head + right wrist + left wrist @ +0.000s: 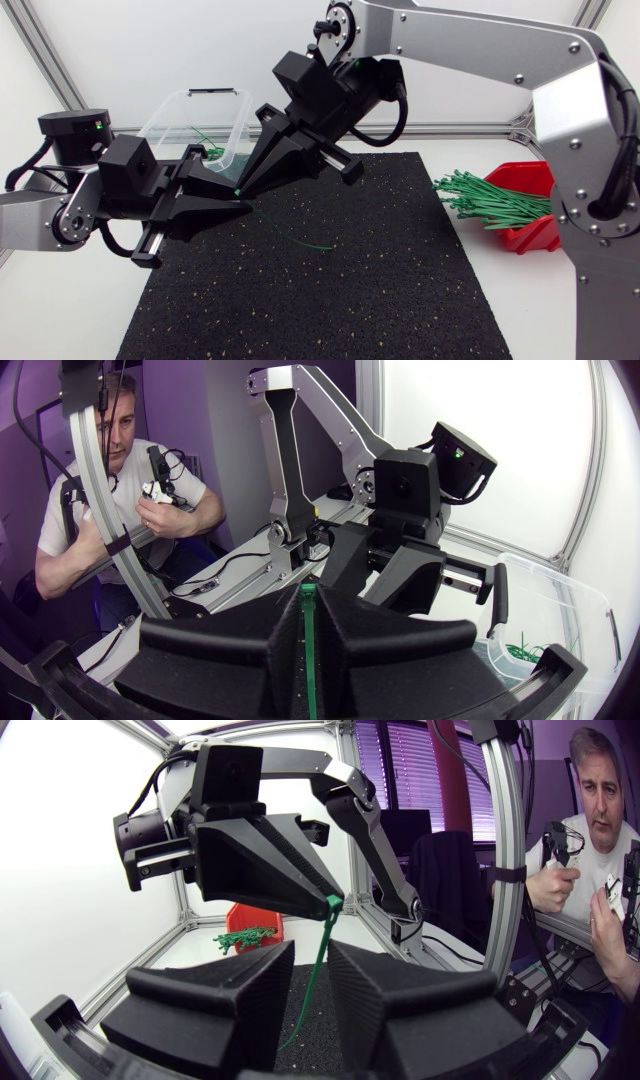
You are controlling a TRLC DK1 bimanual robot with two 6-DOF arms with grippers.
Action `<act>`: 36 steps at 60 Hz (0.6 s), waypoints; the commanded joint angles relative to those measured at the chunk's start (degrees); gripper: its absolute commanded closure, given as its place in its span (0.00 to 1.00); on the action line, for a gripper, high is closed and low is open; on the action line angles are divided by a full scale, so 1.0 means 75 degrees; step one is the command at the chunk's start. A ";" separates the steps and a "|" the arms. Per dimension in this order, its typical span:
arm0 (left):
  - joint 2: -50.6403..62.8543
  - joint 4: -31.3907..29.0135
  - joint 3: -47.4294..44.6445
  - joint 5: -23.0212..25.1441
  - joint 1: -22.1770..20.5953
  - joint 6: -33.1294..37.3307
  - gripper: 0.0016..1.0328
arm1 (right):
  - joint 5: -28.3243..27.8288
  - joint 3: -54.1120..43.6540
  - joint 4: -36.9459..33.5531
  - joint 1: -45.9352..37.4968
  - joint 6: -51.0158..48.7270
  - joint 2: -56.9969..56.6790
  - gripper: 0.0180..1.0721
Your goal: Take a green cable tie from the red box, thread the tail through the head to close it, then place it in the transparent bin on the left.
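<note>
The right tool (243,184) was over the back left part of the black mat (350,290), its arm coming in high from the right. Its two fingers stood nearly together, clamped on the green cable tie (290,237) from both sides. In the right wrist view the tie (308,622) showed as a thin green strip pinched in the slit of the right tool (308,595).

The left tool (215,200) sat just below and beside it, tip to tip. In the left wrist view the left tool (310,955) was at a narrow gap. The tie (318,960) hung down from the tip of the right tool (330,902) and passed through that gap. It ran nearer one finger, and the two fingers did not visibly close on it. From above, the tie's tail trailed away from the tools in a loose curve over the mat, towards the middle.

The transparent bin (165,115) stood behind the left tool at the back left of the table (530,310), with a few green ties (212,152) inside it. The right wrist view showed the bin (560,600) beside the left arm. The red box (530,180) was at the table's right side, well apart from both tools. A bundle of green ties (490,200) spilled out of it towards the mat.
</note>
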 commanded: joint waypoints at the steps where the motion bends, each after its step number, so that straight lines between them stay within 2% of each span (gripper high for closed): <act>1: -0.0103 0.0148 -0.0106 0.0161 0.0034 -0.0082 0.77 | -0.0074 -0.0209 -0.1311 0.0041 -0.0177 -0.0167 0.87; 21: -0.0127 0.0195 -0.0164 0.0161 -0.0048 -0.0082 0.94 | -0.0074 -0.0280 -0.1311 0.0006 -0.0247 -0.0202 0.87; 34: -0.0291 0.0195 -0.0293 0.0161 -0.0083 -0.0082 0.93 | -0.0074 -0.0315 -0.1300 0.0006 -0.0294 -0.0202 0.87; 36: -0.0291 0.0195 -0.0293 0.0161 -0.0083 -0.0082 0.85 | -0.0074 -0.0303 -0.1311 0.0006 -0.0294 -0.0202 0.87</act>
